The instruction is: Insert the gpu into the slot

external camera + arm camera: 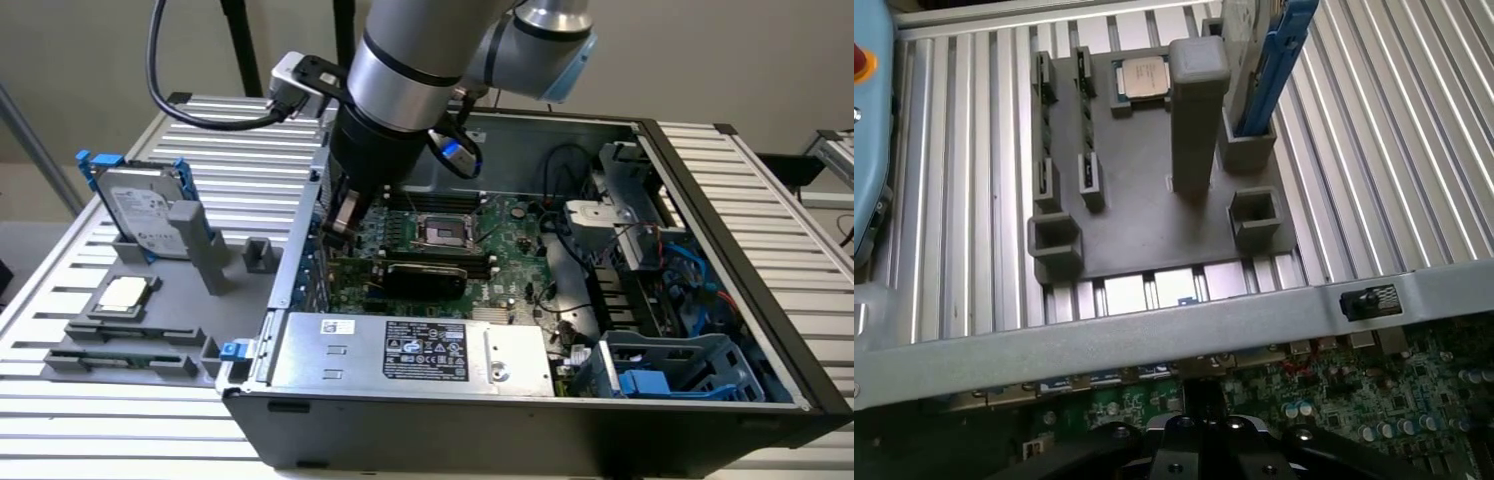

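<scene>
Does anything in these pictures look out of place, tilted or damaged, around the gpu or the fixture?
Nothing stands out. The gpu lies level on the motherboard inside the open case, below the gripper. On the grey fixture the processor chip sits flat, and the hard drive stands upright.

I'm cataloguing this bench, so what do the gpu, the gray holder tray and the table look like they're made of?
The gpu: green circuit board under a black matte cover, probably plastic. The holder tray: dull uniform gray with blocky posts and sockets, likely plastic, possibly printed. The table: ribbed silvery slats with a soft sheen, apparently aluminium.
</scene>
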Available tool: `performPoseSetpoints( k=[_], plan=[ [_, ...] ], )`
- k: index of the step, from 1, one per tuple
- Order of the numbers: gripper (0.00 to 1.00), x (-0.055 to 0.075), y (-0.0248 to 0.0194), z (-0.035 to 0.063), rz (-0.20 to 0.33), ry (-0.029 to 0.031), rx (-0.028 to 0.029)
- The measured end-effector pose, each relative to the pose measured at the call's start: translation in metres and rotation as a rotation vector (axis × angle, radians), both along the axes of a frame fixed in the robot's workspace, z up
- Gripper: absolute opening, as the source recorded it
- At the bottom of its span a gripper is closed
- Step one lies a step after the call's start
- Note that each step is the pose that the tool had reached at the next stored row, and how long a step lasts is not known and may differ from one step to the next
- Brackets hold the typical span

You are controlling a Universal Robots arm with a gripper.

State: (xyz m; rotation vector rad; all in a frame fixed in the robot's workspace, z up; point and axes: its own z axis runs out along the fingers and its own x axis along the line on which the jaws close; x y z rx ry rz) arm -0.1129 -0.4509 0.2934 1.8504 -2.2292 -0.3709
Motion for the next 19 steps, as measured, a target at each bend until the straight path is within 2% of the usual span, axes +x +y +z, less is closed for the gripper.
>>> performPoseSetpoints(
  k=[19],
  plan=[
    [0.11, 0.0007, 0.0021, -0.0006, -0.011, 0.0017, -0.0029]
  ],
)
